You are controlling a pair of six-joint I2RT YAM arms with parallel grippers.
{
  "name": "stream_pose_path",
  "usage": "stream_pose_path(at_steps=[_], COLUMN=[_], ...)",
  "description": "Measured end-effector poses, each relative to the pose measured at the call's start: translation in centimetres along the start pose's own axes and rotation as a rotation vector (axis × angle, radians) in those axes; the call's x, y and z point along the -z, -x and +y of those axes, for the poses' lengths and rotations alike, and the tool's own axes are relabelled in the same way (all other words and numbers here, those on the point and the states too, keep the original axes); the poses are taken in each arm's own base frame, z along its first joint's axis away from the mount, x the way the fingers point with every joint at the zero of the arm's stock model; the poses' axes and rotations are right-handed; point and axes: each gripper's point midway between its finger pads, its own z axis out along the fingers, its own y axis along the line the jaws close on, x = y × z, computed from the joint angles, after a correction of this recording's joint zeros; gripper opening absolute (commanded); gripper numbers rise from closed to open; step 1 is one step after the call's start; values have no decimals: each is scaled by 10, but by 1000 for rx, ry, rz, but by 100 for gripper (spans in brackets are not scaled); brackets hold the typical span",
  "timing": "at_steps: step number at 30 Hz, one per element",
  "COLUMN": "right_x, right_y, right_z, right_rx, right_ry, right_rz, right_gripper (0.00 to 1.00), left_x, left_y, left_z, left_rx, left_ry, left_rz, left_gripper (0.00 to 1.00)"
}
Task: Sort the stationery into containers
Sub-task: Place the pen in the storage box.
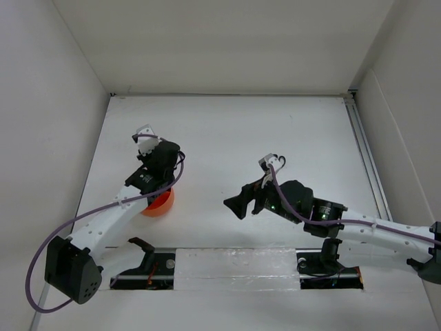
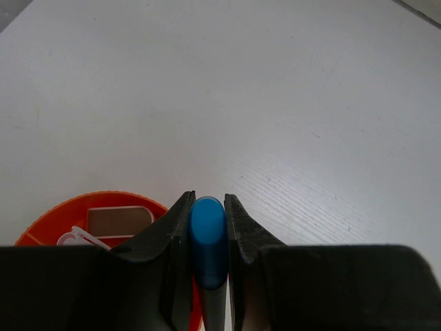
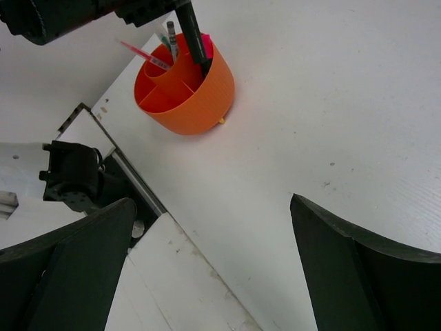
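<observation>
Blue-capped black marker (image 2: 208, 238): light, rigid plastic barrel, smooth and probably a little slippery, not fragile. Best taken crosswise near the cap end. Pinched at that end between the closed fingers of the left gripper (image 2: 208, 207), bottom centre of the left wrist view, with the black lower end reaching down into the orange cup (image 3: 196, 96) at upper left of the right wrist view. Orange cup: small, round, thin-walled plastic, split by inner dividers, likely light enough to slide or tip if knocked sideways. Standing on the white table (image 1: 275, 131), left of centre in the top view, directly under the left gripper. Contents, per right wrist view: thin pink pen (image 3: 141, 53) leaning out over the left rim; dark pen (image 3: 172, 43) upright near the middle; pink-capped highlighter (image 3: 205, 45) by the right wall, just beside the marker, same compartment or the next not distinguishable. Per left wrist view: greyish-beige eraser (image 2: 118, 219) lying flat in one compartment. Scissors not made out. Right gripper (image 3: 212, 207): fingers spread wide, holding nothing, over bare table, well apart from the cup, centre of the top view.
</observation>
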Motion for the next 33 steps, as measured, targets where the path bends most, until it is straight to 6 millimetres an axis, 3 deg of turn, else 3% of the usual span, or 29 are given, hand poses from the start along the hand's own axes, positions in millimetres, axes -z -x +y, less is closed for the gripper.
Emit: stream_pose_path(at_steps=[9,19,33], right_x=[4,5,7], right_y=[1,-4,-3], right_z=[-1,-3,-1], right_rx=[-1,1,-1], right_ry=[2,-2,11], right_rz=[-4,4,1], right_gripper=[100,100,100], left_x=[0,-14,-16], left_y=[0,-17,-18], left_z=[0,1,9], left_rx=[-33,-185,-193], left_ry=[-3,42,96], left_rz=[7,57,49], left_gripper=[0,0,0])
